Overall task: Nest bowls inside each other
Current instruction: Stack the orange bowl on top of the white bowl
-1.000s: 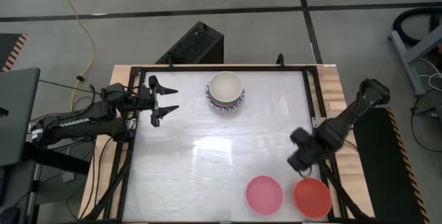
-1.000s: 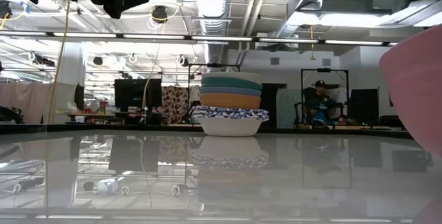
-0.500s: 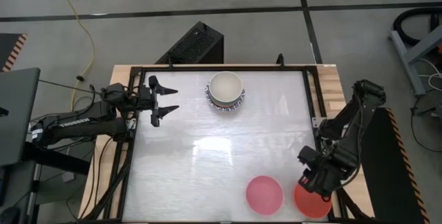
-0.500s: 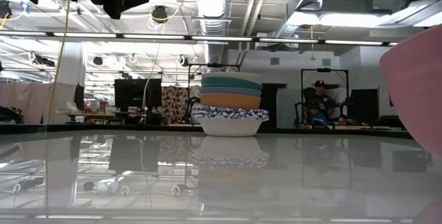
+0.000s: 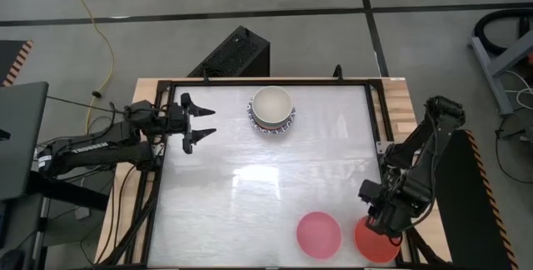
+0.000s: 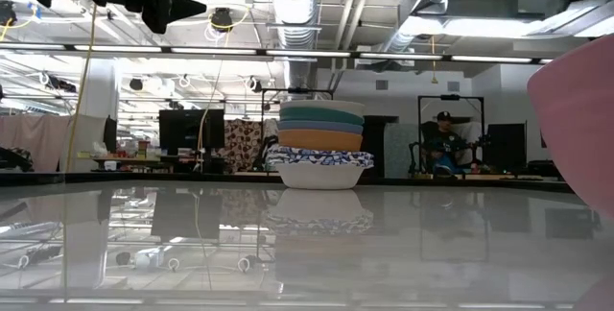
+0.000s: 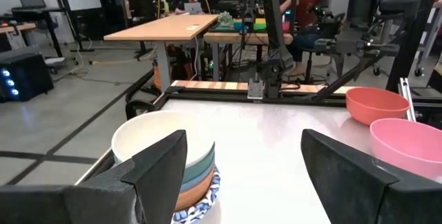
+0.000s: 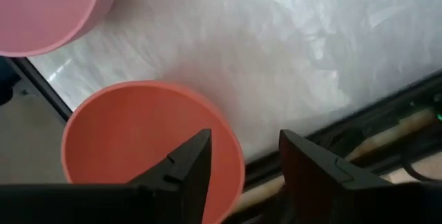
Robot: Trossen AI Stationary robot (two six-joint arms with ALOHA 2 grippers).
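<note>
Right gripper (image 5: 385, 220) is hovering over the rim of the red bowl (image 5: 376, 238) at the bench's (image 5: 250, 195) near right corner, its fingers (image 8: 185, 165) parted and straddling the rim. The pink bowl (image 5: 319, 234) is sitting just beside it. The stack of bowls (image 5: 272, 109) is standing at the far edge. Left gripper (image 5: 200, 122) is waiting near the stack with fingers spread wide.

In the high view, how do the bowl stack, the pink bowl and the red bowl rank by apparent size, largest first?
1. Bowl stack, slightly the widest at its patterned rim.
2. Pink bowl and red bowl: they look alike, and the right gripper covers part of the red one, so I do not rank them.
</note>
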